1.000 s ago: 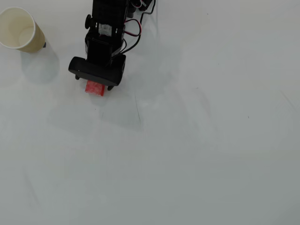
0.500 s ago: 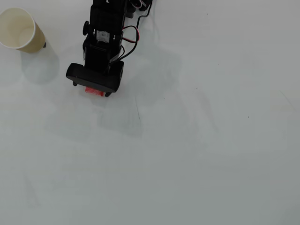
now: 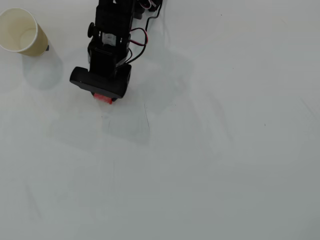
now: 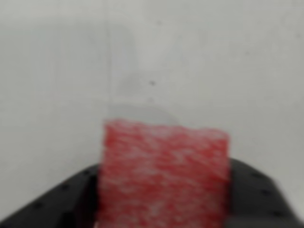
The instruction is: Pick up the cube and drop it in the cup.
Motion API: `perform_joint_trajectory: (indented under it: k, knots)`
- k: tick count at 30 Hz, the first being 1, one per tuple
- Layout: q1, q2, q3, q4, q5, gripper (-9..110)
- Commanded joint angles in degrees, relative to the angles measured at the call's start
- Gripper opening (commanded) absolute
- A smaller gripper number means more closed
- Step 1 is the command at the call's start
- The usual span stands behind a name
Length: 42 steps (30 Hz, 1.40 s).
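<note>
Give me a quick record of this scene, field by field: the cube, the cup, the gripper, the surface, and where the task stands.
cube: red with whitish speckles, mostly hidden under the gripper in the overhead view; fills the lower wrist view
cup: cream paper cup, upright, top left of the overhead view, inside looks empty
gripper: black jaws on either side of the cube, apparently shut on it
surface: plain white table
task state: cube not yet in the cup; cup stands apart, to the left of the arm in the overhead view

I find no legible text, label, brand, number or sign in either view. The cup [image 3: 20, 31], the cube [image 4: 164, 173] and the arm's black housing [image 3: 102, 80] carry no readable markings.
</note>
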<state>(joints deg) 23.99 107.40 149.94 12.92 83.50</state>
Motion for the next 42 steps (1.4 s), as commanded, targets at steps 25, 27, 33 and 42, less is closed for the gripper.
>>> perform_joint_trajectory:
  k: [25,27,33,42]
  knots:
    - [3.96,11.78,-6.59,-2.81,-0.26,6]
    - [4.75,14.06,-6.59,-2.99,-0.26,6]
    - [8.44,20.83,-6.15,-2.99,-0.35,6]
    - [16.96,33.57,-3.43,-3.08,-0.44,6]
